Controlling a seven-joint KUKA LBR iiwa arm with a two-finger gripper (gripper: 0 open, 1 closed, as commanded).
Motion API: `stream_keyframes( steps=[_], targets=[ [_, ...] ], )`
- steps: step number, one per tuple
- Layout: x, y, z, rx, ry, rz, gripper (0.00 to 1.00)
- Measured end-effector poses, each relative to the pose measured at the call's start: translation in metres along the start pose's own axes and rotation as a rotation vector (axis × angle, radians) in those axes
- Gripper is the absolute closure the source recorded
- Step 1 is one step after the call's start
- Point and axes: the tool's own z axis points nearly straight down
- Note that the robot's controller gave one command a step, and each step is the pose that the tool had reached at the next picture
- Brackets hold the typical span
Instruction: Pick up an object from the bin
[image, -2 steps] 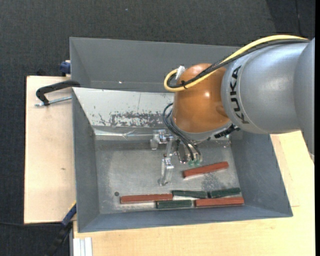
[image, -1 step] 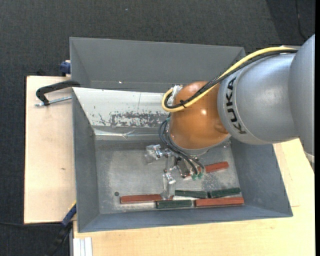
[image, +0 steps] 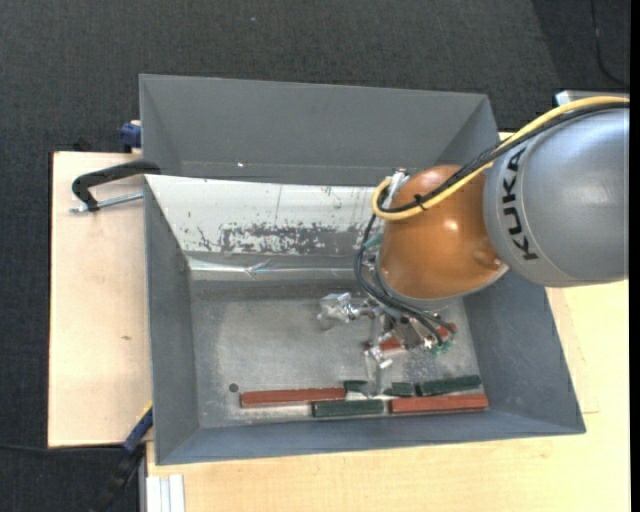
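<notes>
The gripper (image: 380, 365) (wide or narrow, I cannot tell) hangs above a green bar (image: 348, 407) by the bin's (image: 170, 330) near wall; lower it straight, centred across the bar.

In the bin (image: 170, 330) I count two reddish-brown bars (image: 292, 397), at least two dark green bars (image: 348, 408), one silvery metal piece (image: 335, 309) and one small dark round speck (image: 233, 390). Whatever lies under the arm (image: 440, 240) I cannot count from here.
</notes>
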Motion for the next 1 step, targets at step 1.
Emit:
stream_keyframes(
  steps=[1],
  targets=[
    [0.0129,-0.0140,0.0158,0.006,0.002,0.166,0.00]
  ],
)
